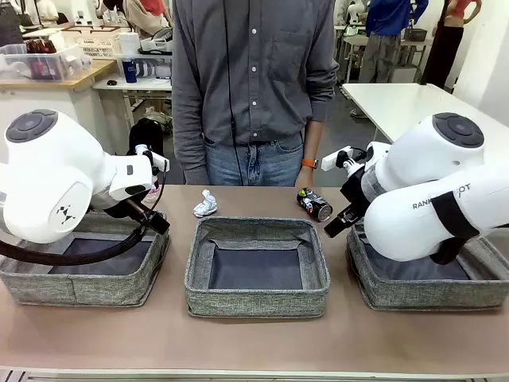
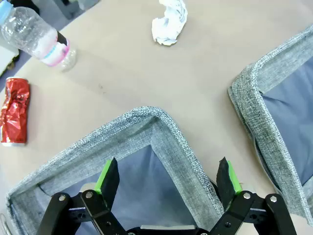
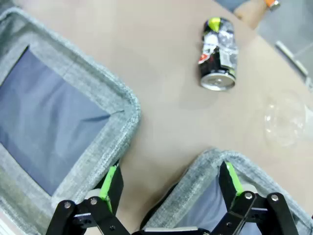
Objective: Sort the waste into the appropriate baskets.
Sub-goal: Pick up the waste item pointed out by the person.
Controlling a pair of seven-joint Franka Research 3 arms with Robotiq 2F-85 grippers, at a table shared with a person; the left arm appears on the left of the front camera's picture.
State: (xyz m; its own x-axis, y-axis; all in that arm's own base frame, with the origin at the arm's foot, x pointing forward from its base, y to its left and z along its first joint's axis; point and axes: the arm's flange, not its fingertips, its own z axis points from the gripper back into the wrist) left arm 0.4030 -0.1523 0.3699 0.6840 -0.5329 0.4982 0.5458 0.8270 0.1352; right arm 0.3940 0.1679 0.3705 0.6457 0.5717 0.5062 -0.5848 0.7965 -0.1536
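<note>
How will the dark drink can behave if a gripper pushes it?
The dark drink can lies on its side, so it may roll. Its wall looks dented, so it is probably empty and light. Shiny metal could slip.

Left pincer (image 2: 168, 169) at 6 o'clock, jaws wide apart and empty, over the corner of a grey woven-fabric basket (image 2: 146, 116) with a dark bottom. Second grey woven basket (image 2: 254, 112) at 3 o'clock, apart from the first. Crumpled white paper wad (image 2: 169, 22) at 12 on tan counter (image 2: 122, 73). Clear plastic bottle with white label (image 2: 34, 34) lying at 10. Dented red can (image 2: 14, 111) at 9, near the bottle, not touching.
</note>
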